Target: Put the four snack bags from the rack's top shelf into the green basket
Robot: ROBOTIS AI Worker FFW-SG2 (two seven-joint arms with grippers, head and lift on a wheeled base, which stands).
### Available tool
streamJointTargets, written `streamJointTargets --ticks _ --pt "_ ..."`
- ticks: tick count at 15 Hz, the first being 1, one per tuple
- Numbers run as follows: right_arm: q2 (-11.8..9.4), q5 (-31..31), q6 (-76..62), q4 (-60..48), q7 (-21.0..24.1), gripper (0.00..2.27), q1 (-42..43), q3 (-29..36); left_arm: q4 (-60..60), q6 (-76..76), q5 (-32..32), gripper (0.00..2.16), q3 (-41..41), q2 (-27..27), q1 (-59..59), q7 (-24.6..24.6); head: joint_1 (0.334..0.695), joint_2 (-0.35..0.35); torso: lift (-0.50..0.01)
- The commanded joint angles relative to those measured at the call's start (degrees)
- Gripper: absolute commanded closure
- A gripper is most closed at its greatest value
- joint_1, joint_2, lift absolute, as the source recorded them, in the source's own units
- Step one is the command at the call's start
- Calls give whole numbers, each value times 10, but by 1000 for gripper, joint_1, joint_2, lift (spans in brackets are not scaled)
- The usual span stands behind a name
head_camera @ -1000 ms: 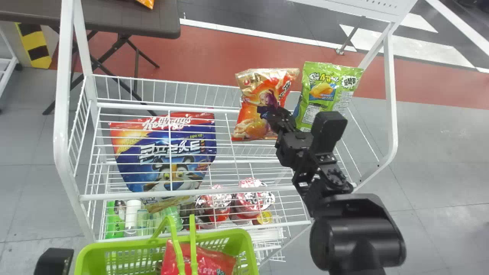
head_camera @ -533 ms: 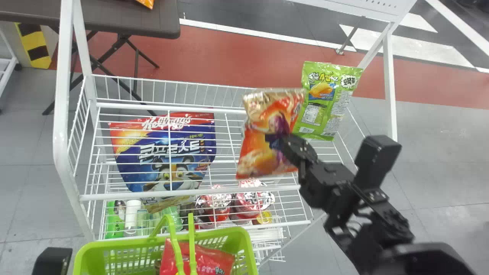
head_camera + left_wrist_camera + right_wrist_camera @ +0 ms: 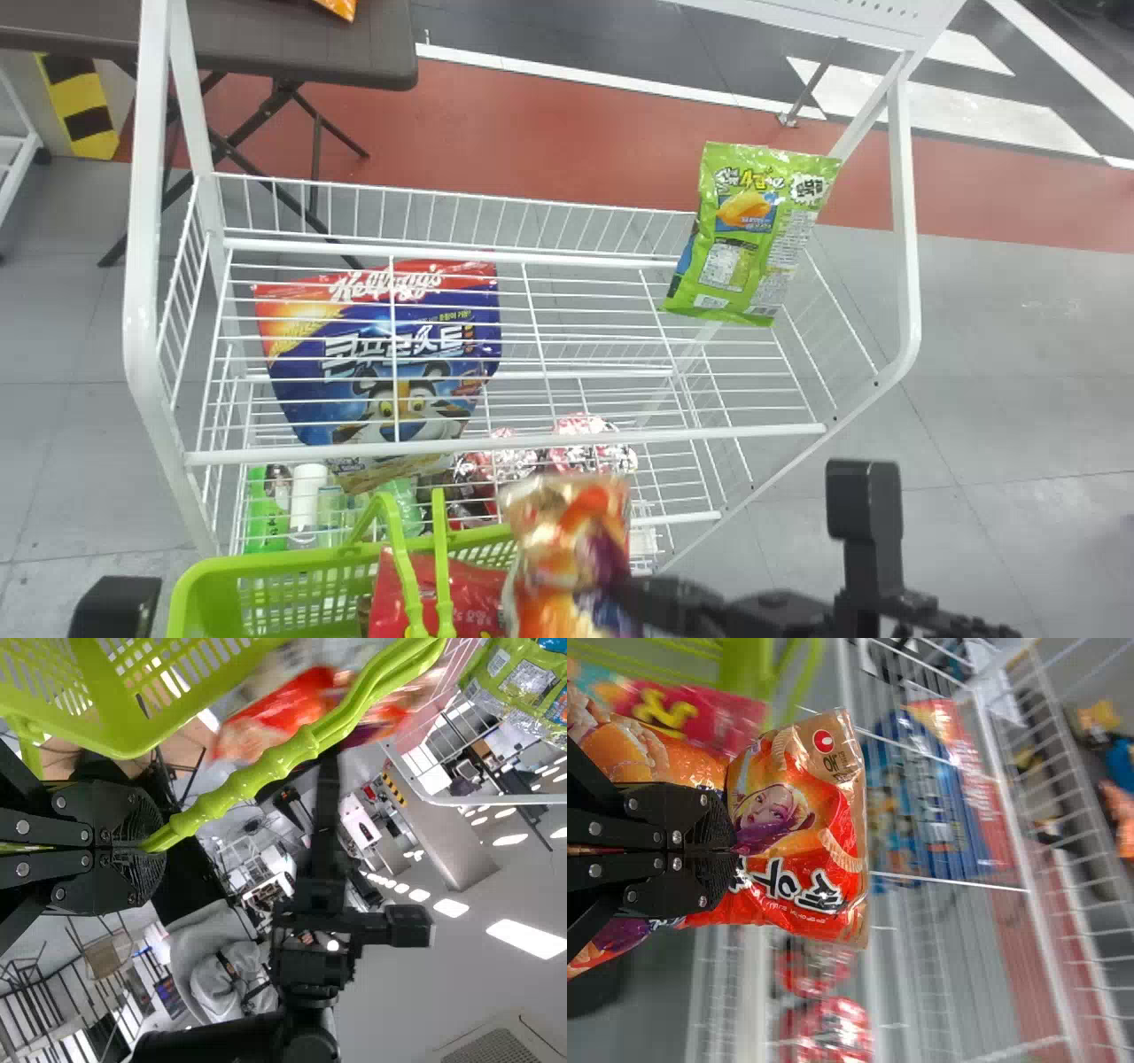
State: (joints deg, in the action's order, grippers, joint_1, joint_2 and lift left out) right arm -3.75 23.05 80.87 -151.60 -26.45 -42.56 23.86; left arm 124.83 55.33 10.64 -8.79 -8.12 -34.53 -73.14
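The right gripper (image 3: 620,587) has its fingers narrowed on the orange bag (image 3: 563,545), gripping it partway down the front, with printed film bulging on both sides of the fingertips. The orange bag is at the far right corner of the basket (image 3: 297,561), in front of the rack's near edge; whether it touches the rim I cannot tell. The left gripper (image 3: 158,847) has its fingers closed around the basket's green handles (image 3: 266,766), and the left arm (image 3: 115,607) is at the near left, beside the basket. Inside the basket lies a red bag (image 3: 474,598), partly behind the handles. The green bag (image 3: 753,235) leans at the far right corner of the top shelf (image 3: 505,448), its upper end above the back edge. Toward the shelf's left edge, the blue bag (image 3: 381,354) shows behind white wires, its lower end past the front rail. Lower in the rack, a green bottle (image 3: 266,518) is near the front left corner, with red and white tubs (image 3: 589,431) farther right. Past the rack's far left corner is a dark table (image 3: 301,53), with an orange packet (image 3: 338,7) on it.
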Motion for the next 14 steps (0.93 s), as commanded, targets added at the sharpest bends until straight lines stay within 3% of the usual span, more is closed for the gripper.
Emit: streamJointTargets --ticks 1,8,14 --pt "1 3 77 -3 -17 2047 -8 2 0 0 0 1750 -1 -1 2 0 695 -350 0" --pt "11 0 -11 24 -14 2044 -8 -117 0 0 -1 1750 -8 0 -1 1 695 -350 0" --pt "3 -46 -46 56 -12 2020 -7 -201 0 -2 -3 1750 -11 0 -1 2 695 -350 0"
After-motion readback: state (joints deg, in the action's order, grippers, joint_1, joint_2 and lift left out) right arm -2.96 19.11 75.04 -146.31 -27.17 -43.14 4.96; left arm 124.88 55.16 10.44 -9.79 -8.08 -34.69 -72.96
